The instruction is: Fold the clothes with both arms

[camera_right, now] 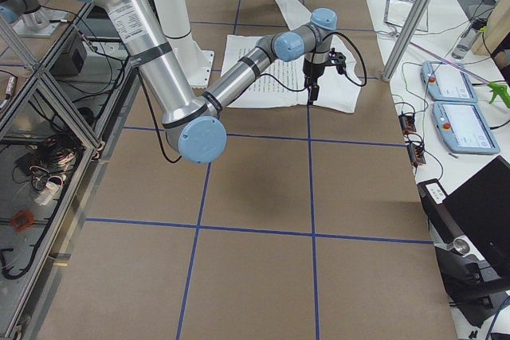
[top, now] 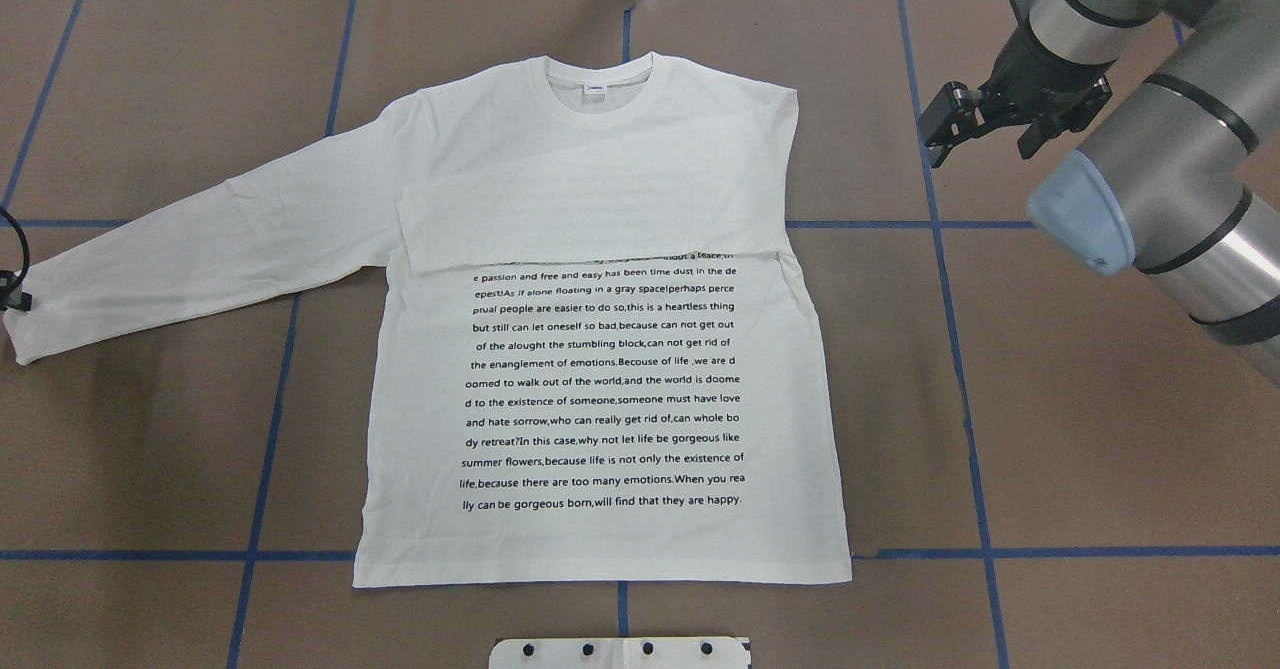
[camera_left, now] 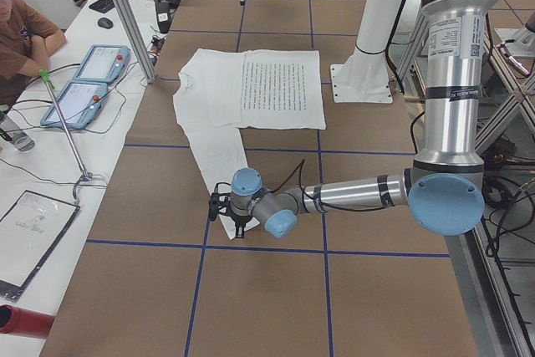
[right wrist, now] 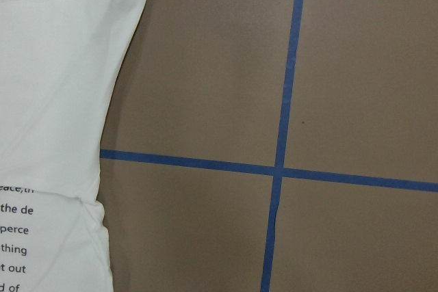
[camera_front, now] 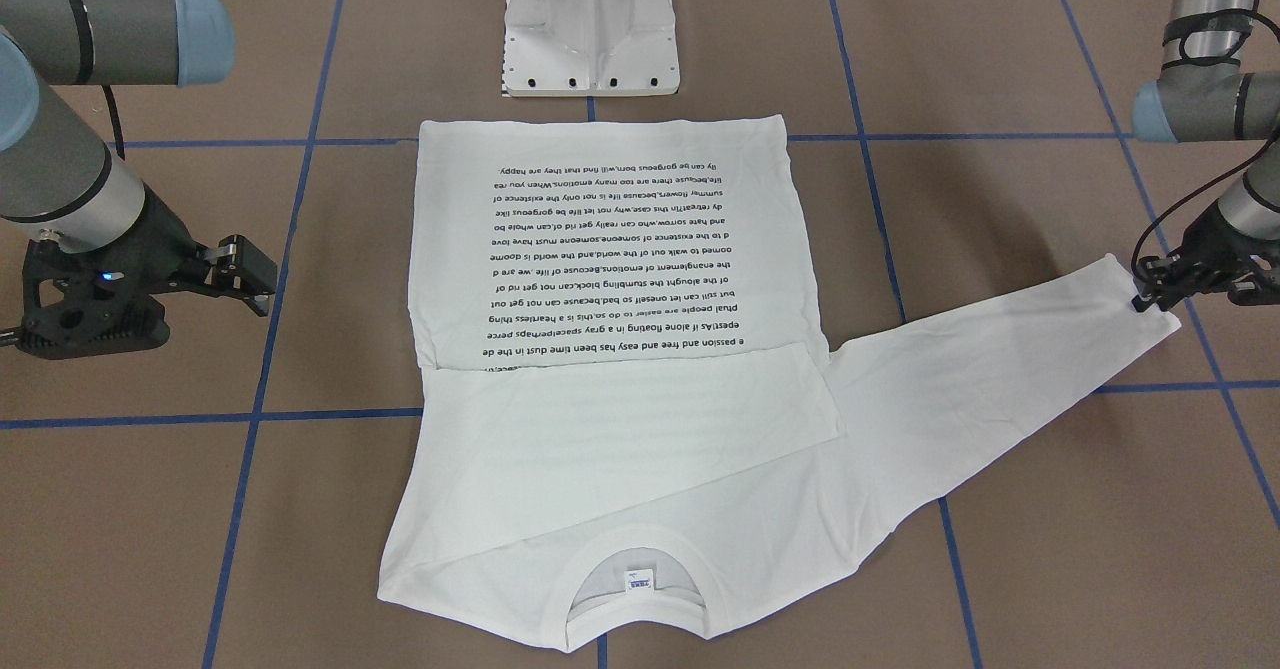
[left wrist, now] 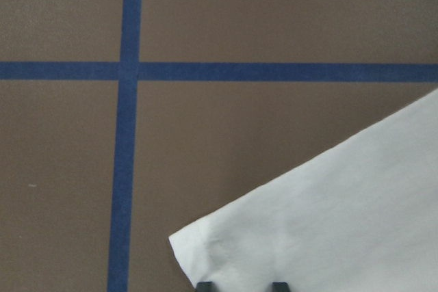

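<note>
Brown bench (camera_front: 1000, 569) held a shirt (camera_front: 620, 419) mid-frame; left end effector (camera_front: 1148, 294) was closing at its cuff (camera_front: 1150, 321), right end effector (camera_front: 262, 291) hung spread, clear of it.

You get bare bench (top: 1100, 399) to pass over along the robot's right of the T-shirt (top: 600, 369). The right claw (top: 985, 134) hangs there beside the shoulder, off the cloth. The left side is crossed by the outstretched sleeve (top: 200, 249), with the left claw (camera_front: 1148, 292) low at the cuff. The white pedestal (camera_front: 590, 24) stands just beside the hem, leaving a narrow gap.
</note>
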